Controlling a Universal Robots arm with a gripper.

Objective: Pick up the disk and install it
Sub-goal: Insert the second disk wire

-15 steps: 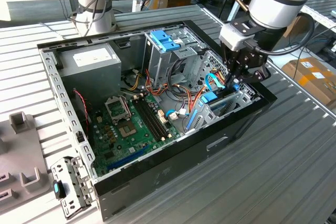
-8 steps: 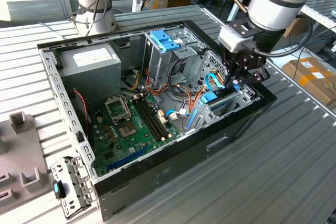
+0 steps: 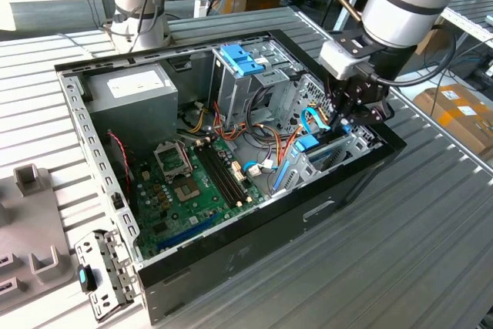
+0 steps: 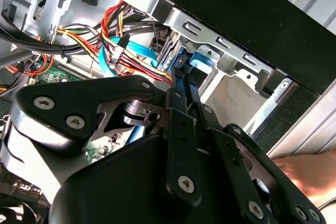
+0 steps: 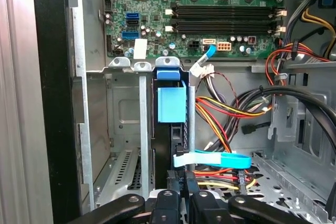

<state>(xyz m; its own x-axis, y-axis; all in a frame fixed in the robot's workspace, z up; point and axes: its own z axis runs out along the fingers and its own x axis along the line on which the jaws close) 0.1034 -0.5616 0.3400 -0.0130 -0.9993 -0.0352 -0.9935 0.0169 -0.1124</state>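
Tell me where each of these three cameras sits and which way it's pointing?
Exterior view: off the arm, above, looking down into the open computer case; the arm and gripper show.
First wrist view: on the arm, looking past the fingers at the disk standing on edge.
Second wrist view: on the arm, behind the gripper linkage.
Both wrist views share the disk's blue carrier.

Disk: grey drive edge in light-blue carrier rail
Pose: standing on edge, slotted upright in metal bay
Place: centre of first wrist view; right of centre in exterior view
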